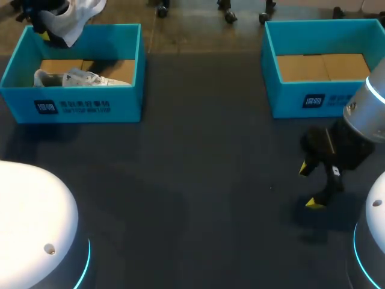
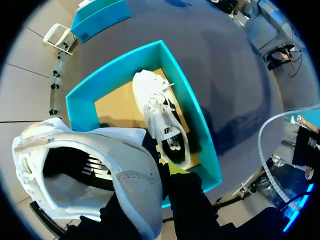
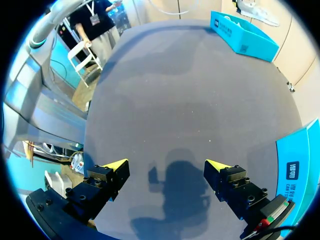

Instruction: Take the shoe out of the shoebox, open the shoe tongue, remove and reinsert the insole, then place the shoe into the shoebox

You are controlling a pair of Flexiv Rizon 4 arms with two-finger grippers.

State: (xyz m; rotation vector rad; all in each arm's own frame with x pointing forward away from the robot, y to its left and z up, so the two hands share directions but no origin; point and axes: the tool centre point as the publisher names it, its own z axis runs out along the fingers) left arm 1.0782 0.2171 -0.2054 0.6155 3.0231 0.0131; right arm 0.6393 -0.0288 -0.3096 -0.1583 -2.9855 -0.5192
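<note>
My left gripper (image 1: 45, 27) hangs over the back left corner of the left blue shoebox (image 1: 78, 105), shut on a white shoe (image 1: 81, 13). In the left wrist view the gripper (image 2: 167, 172) pinches the collar wall of that shoe (image 2: 100, 170), whose opening faces the camera. A second white shoe (image 1: 78, 78) lies on the cardboard floor of the box, seen below the gripper as the shoe (image 2: 160, 115) inside the box (image 2: 197, 120). My right gripper (image 1: 310, 185) stands open and holds nothing, low over the table in front of the right box; its view shows the gripper (image 3: 167, 165) above bare mat.
A second blue shoebox (image 1: 313, 99) stands at the back right with only cardboard inside; its corner (image 3: 295, 170) is beside my right gripper. The far left box (image 3: 245, 35) shows across the dark mat. The robot's white bases fill both front corners.
</note>
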